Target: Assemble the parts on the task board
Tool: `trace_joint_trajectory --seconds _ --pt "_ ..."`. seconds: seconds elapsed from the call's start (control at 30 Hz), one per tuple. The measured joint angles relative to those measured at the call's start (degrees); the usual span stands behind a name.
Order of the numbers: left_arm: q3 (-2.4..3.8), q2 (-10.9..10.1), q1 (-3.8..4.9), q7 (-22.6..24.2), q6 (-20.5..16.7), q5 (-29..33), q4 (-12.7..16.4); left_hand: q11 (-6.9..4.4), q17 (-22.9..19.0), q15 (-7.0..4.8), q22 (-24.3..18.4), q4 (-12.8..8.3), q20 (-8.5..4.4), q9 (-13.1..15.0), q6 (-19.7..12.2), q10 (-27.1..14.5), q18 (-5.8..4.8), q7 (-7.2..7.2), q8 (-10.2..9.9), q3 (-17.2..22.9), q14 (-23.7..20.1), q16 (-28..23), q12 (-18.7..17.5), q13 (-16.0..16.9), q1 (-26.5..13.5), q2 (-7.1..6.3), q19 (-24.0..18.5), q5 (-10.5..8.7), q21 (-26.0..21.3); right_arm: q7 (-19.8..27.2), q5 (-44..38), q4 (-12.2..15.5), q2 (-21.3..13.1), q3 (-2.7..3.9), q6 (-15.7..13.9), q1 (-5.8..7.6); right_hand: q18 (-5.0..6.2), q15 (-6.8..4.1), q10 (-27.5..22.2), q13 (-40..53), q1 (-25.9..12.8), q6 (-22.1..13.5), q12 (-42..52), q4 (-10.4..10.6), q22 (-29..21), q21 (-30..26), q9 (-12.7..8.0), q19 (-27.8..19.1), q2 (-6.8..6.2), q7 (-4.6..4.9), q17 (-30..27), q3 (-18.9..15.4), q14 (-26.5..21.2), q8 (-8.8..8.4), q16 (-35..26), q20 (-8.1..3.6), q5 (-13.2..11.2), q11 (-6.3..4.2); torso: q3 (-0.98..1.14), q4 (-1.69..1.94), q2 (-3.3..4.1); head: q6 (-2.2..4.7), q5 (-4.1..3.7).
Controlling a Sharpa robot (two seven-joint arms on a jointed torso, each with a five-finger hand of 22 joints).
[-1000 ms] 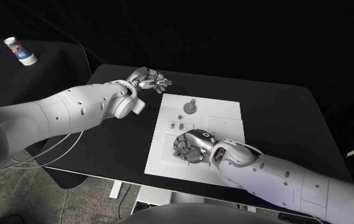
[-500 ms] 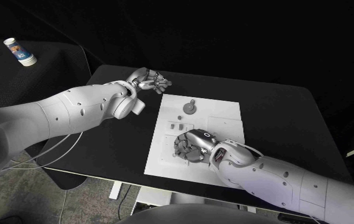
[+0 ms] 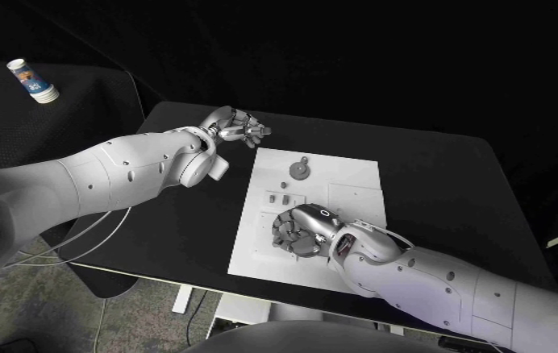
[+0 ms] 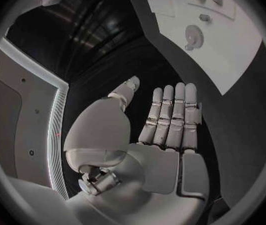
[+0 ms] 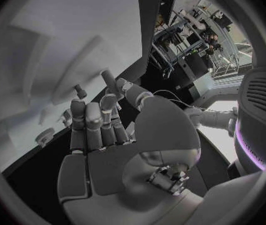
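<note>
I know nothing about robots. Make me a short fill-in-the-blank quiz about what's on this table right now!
1. The white task board lies on a table whose colour is ____.
2. The robot hand over the task board is the robot's ____ robot hand.
3. The left robot hand holds ____; its fingers are stretched out, as the left wrist view shows.
4. The round part lies on the board's far half, ____ the left robot hand than the right robot hand.

Missing words: black; right; nothing; nearer
</note>
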Motion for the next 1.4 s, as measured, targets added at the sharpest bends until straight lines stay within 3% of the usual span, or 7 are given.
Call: trace_joint_trajectory --seconds 1.23,1.4 --pt "0.00 -0.02 0.00 -0.19 0.18 0.00 0.01 0.00 -0.05 0.00 0.00 0.00 0.00 0.00 0.00 0.00 0.00 0.00 0.00 0.00 0.00 0.00 -0.20 0.00 0.00 0.00 0.00 0.00 0.00 -0.33 -0.51 -1.77 0.88 0.09 1.50 -0.42 0.00 -0.22 0.00 -0.08 0.03 0.08 0.00 -0.18 0.00 0.00 0.00 0.00 0.03 -0.07 -0.04 0.14 0.00 0.00 0.00 0.00 -0.20 0.00 -0.02 -0.01 0.03 -0.23 0.13" --pt "0.00 0.02 0.00 -0.21 0.20 0.00 -0.03 0.00 -0.05 0.00 0.00 0.00 0.00 0.00 0.00 0.00 -0.01 0.00 0.00 0.00 0.00 0.00 -0.20 0.00 0.00 0.00 0.00 0.00 0.00 -0.43 -0.63 -1.60 0.86 0.09 1.84 -0.41 0.00 -0.22 0.00 -0.40 0.33 0.08 -0.44 -0.25 -0.10 0.00 0.01 0.00 -1.34 -0.07 -0.26 0.04 0.00 0.00 0.00 0.00 0.02 0.00 -0.03 -0.03 0.01 -0.24 0.07"
